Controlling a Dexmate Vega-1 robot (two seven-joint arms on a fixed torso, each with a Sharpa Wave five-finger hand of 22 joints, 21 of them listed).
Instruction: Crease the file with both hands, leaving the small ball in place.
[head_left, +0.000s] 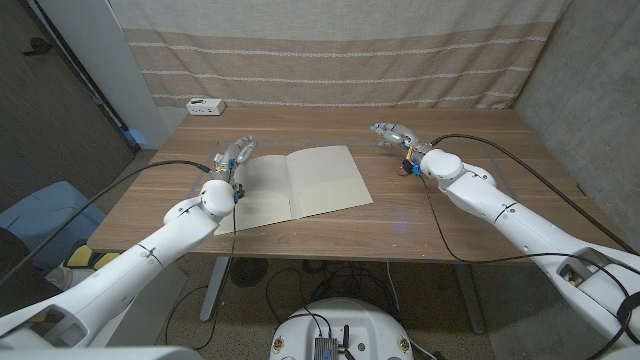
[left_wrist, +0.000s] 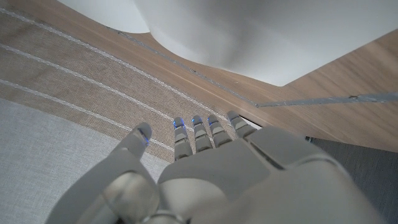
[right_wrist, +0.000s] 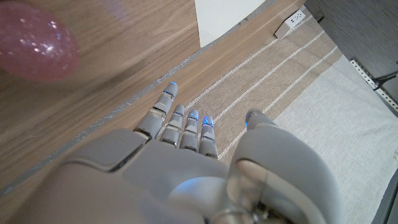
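From the head camera, the file (head_left: 300, 184) lay open on the wooden table (head_left: 400, 225), a pale cream folder with a centre fold showing between its two leaves. The left hand (head_left: 232, 157) sat at the file's left edge, the right hand (head_left: 393, 134) well apart to its right; both held nothing, fingers apart.

In the left wrist camera, the left hand's fingers (left_wrist: 199, 134) reached out straight, empty.

In the right wrist camera, the small ball (right_wrist: 37, 40), pink and glittery, rested on the table beside the empty, spread right hand.
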